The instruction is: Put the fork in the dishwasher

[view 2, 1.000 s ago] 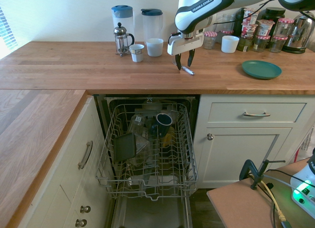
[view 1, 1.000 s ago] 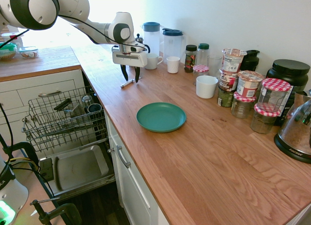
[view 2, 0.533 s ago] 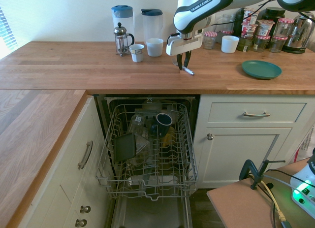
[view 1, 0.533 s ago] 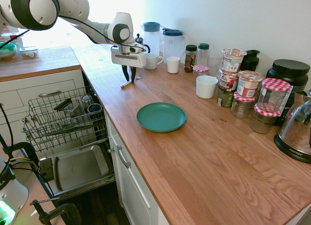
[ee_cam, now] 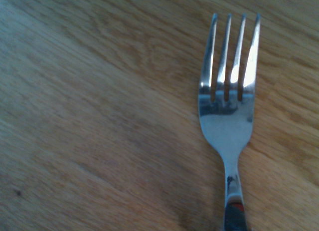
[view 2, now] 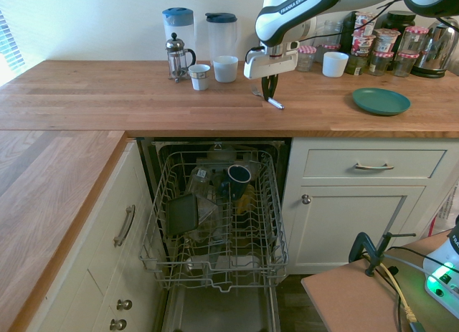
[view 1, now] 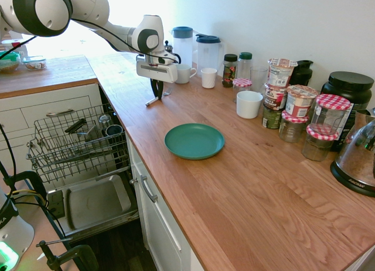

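Observation:
The fork (ee_cam: 227, 122) is slim, shiny and silver, and lies along the wooden counter (view 1: 234, 183), its tines at the upper right of the wrist view. My gripper (view 1: 157, 95) points straight down with its fingers shut on the middle of the fork. One end of the fork (view 1: 149, 101) pokes out to the side just above the wood, and the fork (view 2: 276, 104) also shows beside the gripper (view 2: 269, 97) in the second exterior view. The dishwasher (view 2: 215, 217) stands open below the counter, with its wire rack (view 1: 76, 141) pulled out over the dropped door (view 1: 96, 202).
The rack holds a dark mug (view 2: 238, 173) and several other dishes. On the counter stand a green plate (view 1: 194, 140), two white cups (view 2: 200, 77), a French press (view 2: 177, 57), two pitchers (view 1: 209, 51), a white bowl (view 1: 249, 103) and several jars (view 1: 300, 113).
The fingers have come together on the fork, from wide open a second ago. The wrist has shifted slightly, and the fork stays at the same spot on the counter.

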